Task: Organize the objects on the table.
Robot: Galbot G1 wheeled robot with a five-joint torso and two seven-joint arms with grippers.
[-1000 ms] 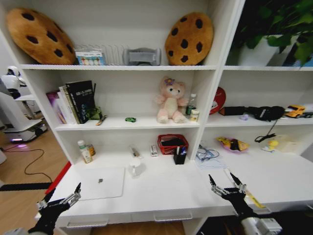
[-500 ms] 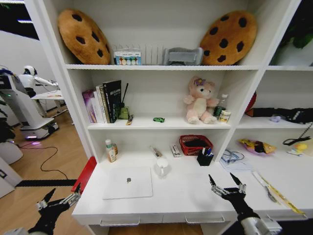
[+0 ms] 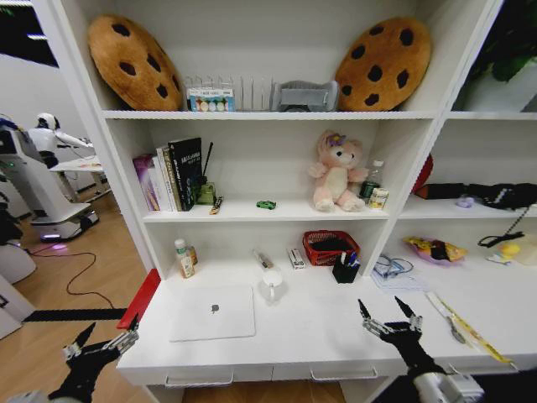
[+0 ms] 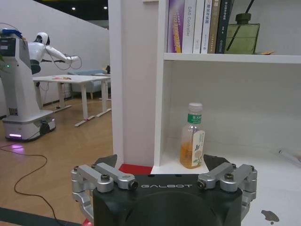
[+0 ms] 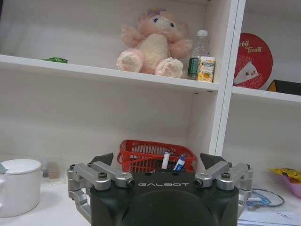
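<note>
At the far left we see the left gripper [image 3: 102, 344] hanging low, off the left end of the table [image 3: 336, 340] and above the wood floor, its fingers spread apart and holding nothing. In the left wrist view the same gripper [image 4: 160, 165] faces a drink bottle [image 4: 192, 136] standing on the desktop beside the shelf's side panel.

Moving right, that bottle [image 3: 180, 258] stands at the back left of the table, and in front of it the silver laptop [image 3: 213, 312] lies closed and flat on the white top. On the shelf above, a row of books [image 3: 172, 174] stands upright, with the tiny green toy [image 3: 266, 204] further along the same shelf, well apart from the pink plush bunny [image 3: 336, 171]. A small yellow-and-white can [image 3: 379, 198] sits just beside the bunny.

Near the table's middle a white mug [image 3: 271, 284] stands behind the laptop's right edge. Right of it, a red basket [image 3: 330, 247] rests against the back, and the black pen cup [image 3: 344, 269] stands just in front of the basket with pens in it.

Further right, our right gripper [image 3: 390, 316] hovers over the front edge of the table, fingers wide open and empty. From the right wrist view, this gripper [image 5: 159, 165] points toward the red basket [image 5: 150, 153]. At the far right, a yellow-edged ruler lies on the tabletop.
</note>
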